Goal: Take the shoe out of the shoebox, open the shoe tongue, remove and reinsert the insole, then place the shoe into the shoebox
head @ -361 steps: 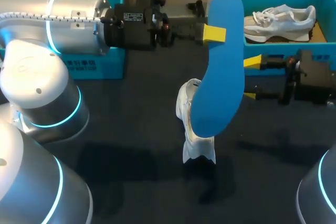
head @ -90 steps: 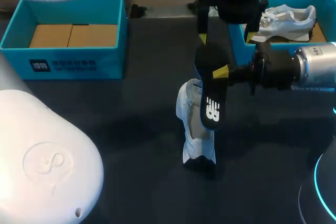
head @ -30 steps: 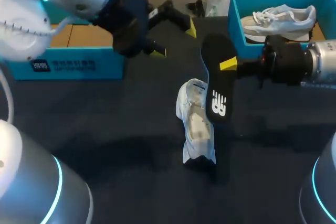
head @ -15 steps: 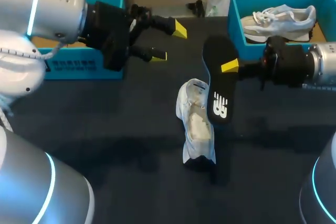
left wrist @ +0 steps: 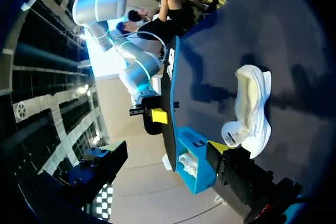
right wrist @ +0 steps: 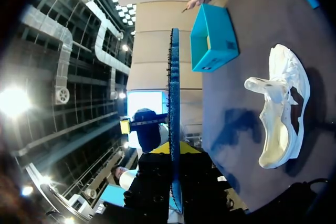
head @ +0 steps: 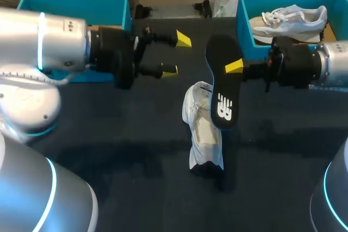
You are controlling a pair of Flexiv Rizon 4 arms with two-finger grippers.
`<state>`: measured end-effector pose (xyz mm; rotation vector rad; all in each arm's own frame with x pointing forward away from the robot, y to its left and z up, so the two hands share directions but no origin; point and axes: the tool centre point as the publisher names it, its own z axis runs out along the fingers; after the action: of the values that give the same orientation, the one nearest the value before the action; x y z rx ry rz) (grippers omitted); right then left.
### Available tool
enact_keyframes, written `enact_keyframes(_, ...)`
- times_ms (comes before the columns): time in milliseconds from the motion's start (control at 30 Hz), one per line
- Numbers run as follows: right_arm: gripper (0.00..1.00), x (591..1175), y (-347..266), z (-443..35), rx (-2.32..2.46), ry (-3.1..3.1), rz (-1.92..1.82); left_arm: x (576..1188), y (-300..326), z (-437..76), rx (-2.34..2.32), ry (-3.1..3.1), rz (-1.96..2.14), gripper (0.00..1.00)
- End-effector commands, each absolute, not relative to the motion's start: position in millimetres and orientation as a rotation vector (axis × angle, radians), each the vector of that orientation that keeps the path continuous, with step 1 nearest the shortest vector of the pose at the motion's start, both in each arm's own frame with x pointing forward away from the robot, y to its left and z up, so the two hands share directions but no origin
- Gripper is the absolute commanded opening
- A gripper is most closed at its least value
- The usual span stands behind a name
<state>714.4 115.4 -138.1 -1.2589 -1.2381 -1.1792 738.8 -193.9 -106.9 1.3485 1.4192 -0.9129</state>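
Note:
A white shoe [head: 204,129] rests on the dark table near the middle, its opening facing up and no insole in it. Just above its far end hangs the black insole [head: 220,88], tilted, logo side toward the head camera. My right gripper [head: 234,66] is shut on the insole's edge. In the right wrist view the insole [right wrist: 173,108] runs edge-on out of that gripper [right wrist: 176,150], with the shoe [right wrist: 281,108] beside it. My left gripper [head: 176,54] is open and empty, left of the insole. The left wrist view shows shoe [left wrist: 252,108] and insole [left wrist: 170,98] ahead.
A blue shoebox [head: 244,23] at the back right holds a second white shoe [head: 291,20]. Another blue box [head: 117,1] stands at the back left, partly behind my left arm. A white bag [head: 223,1] lies at the far edge.
My left arm has swung lower, bringing its open gripper nearer the shoe. The right gripper has shifted the insole slightly left. The shoe has not moved.

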Motion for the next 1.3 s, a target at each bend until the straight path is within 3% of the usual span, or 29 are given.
enact_keyframes(33, 0.0, 713, 125, -141, -1.258, -1.233, -1.184, 743, -204, -119, 1.269, 1.365, -0.985, 1.0)
enact_keyframes(100, 0.0, 711, 127, -140, -1.266, -1.232, -1.185, 745, -208, -121, 1.257, 1.362, -0.992, 0.88)
enact_keyframes(233, 0.0, 708, 134, -138, -1.273, -1.234, -1.185, 747, -217, -120, 1.235, 1.351, -1.019, 0.95)
enact_keyframes(300, 0.0, 707, 137, -136, -1.281, -1.241, -1.183, 749, -221, -121, 1.216, 1.355, -1.043, 0.93)
enact_keyframes(367, 0.0, 706, 141, -135, -1.287, -1.247, -1.18, 751, -226, -122, 1.216, 1.357, -1.048, 0.81)
enact_keyframes(467, 0.0, 705, 147, -133, -1.287, -1.25, -1.179, 751, -233, -123, 1.216, 1.353, -1.069, 0.83)
enact_keyframes(633, 0.0, 704, 153, -133, -1.285, -1.25, -1.174, 752, -244, -126, 1.207, 1.365, -1.091, 0.63)
enact_keyframes(833, 0.0, 703, 157, -131, -1.284, -1.25, -1.185, 752, -253, -128, 1.191, 1.375, -1.098, 0.59)
enact_keyframes(933, 0.0, 703, 158, -130, -1.288, -1.249, -1.189, 752, -257, -128, 1.185, 1.376, -1.099, 0.49)
enact_keyframes(1300, 0.0, 701, 159, -128, -1.296, -1.252, -1.192, 754, -262, -131, 1.152, 1.398, -1.099, 0.31)
